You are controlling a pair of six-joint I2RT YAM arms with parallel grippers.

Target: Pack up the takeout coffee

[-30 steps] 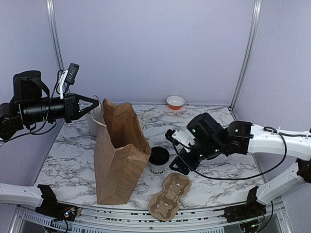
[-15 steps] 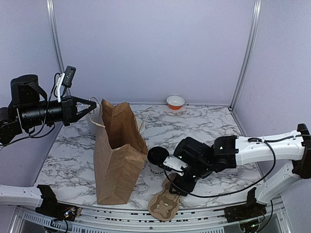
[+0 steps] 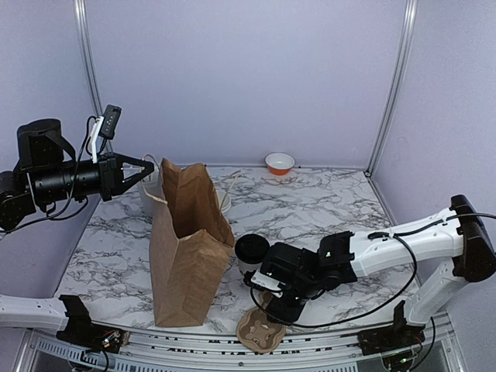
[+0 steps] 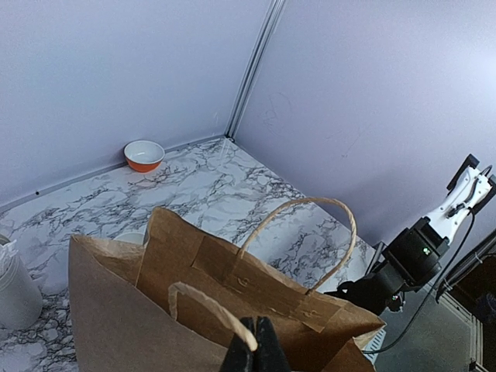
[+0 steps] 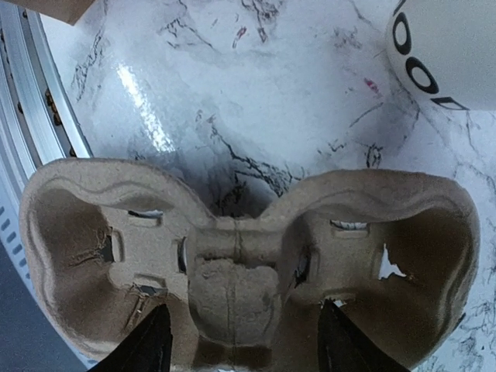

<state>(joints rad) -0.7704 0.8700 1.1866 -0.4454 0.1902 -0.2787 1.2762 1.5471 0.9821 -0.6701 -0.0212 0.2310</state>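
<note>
Look for the coffee on the counter, standing up with its black lid on, just at 3 o'clock of the bag and maybe touching it. Not packed yet. At 6 o'clock of the coffee, spot the paper tray near the counter's edge. See the right gripper low over that tray, wide open, with a finger on each side of the tray's middle and nothing held. See the left gripper up at 10 o'clock of the bag, pinched shut on a handle, holding the bag's mouth open.

Probably light, or a bit heavy if full; cannot tell which. Made of thin paper, so likely soft on the sides and easy to squash. Smooth too, so may slip. Could spill if tipped or if the lid pops off. Best to take hold around the middle of the side, under the lid's rim, with a gentle squeeze. Keep upright all the way. Do not grab by the lid.
</note>
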